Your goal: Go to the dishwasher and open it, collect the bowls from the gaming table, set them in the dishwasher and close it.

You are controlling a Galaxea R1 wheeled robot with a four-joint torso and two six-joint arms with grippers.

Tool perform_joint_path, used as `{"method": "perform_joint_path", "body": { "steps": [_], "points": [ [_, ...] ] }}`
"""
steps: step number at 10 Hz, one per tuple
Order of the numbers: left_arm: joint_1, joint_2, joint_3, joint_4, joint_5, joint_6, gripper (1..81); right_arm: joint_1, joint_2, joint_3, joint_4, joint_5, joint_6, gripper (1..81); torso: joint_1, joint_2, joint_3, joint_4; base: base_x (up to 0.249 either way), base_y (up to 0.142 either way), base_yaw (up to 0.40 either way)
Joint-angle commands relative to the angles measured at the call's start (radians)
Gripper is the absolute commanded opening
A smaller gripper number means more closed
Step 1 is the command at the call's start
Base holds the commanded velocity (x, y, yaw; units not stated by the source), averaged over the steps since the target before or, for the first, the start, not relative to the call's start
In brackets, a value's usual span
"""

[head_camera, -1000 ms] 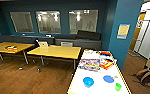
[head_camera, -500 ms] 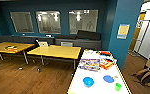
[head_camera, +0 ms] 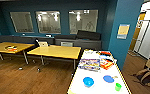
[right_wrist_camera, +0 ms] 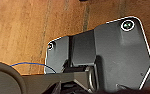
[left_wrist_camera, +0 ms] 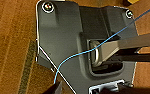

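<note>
Whether either pincer is open or closed cannot be told; both wrist cameras look down on wooden floor point(right_wrist_camera: 23, 32). On the gaming table point(head_camera: 98, 87) stand two blue bowls point(head_camera: 88, 81) and a green bowl point(head_camera: 118, 86), their contents unclear.

1. The long white-topped gaming surface point(head_camera: 97, 86) has yellow edging.
2. On it sit a round bright blue plastic bowl point(head_camera: 88, 81), a flatter blue bowl point(head_camera: 108, 78) and a small green bowl point(head_camera: 118, 86).
3. Multicoloured printed boxes point(head_camera: 89, 64) and a red-orange packet point(head_camera: 106, 64) lie further along.
4. The plain tables point(head_camera: 54, 51) have yellow tops.
5. The walls point(head_camera: 123, 15) are teal-blue.
6. The wooden floor point(head_camera: 28, 80) is warm brown.
</note>
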Motion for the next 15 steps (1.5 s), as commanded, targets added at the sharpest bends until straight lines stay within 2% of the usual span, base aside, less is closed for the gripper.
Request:
{"method": "perform_joint_path", "body": {
  "steps": [1,3,5,8,9,11,13,14,15],
  "points": [
    [-0.041,-0.049,0.039,0.065,0.063,-0.052,81.1,0.058,-0.053,0.059,0.002,-0.044,0.0,81.1,0.0,0.0,0.0,0.0,0.0,0.0,0.0],
    [-0.049,-0.061,0.052,0.065,0.06,-0.052,81.1,0.061,-0.074,0.093,0.005,-0.041,0.002,81.1,0.0,0.0,0.0,0.0,0.0,0.0,0.0],
    [-0.052,-0.064,0.064,0.065,0.045,-0.052,81.1,0.065,-0.062,0.078,0.007,-0.043,0.0,81.1,0.0,0.0,0.0,0.0,0.0,0.0,0.0],
    [-0.07,-0.056,0.068,0.065,-0.057,-0.052,81.1,0.071,-0.045,0.066,0.005,-0.044,0.0,81.1,0.0,0.0,0.0,0.0,0.0,0.0,0.0],
    [-0.081,-0.047,0.066,0.065,-0.06,-0.052,81.1,0.07,-0.043,0.062,0.005,-0.044,0.0,81.1,0.0,0.0,0.0,0.0,0.0,0.0,0.0],
    [-0.114,-0.041,0.023,0.065,-0.144,-0.052,81.1,0.067,-0.043,0.053,0.005,-0.044,0.0,81.1,0.0,0.0,0.0,0.0,0.0,0.0,0.0],
    [-0.113,-0.038,0.024,0.065,-0.107,-0.052,81.1,0.065,-0.042,0.052,0.005,-0.044,0.0,81.1,0.0,0.0,0.0,0.0,0.0,0.0,0.0],
    [-0.105,-0.036,0.023,0.065,-0.036,-0.052,81.1,0.065,-0.042,0.05,0.005,-0.044,0.0,81.1,0.0,0.0,0.0,0.0,0.0,0.0,0.0],
    [-0.101,-0.047,0.018,0.065,0.002,-0.052,81.1,0.064,-0.042,0.047,0.005,-0.044,0.0,81.1,0.0,0.0,0.0,0.0,0.0,0.0,0.0]
  ]
}}
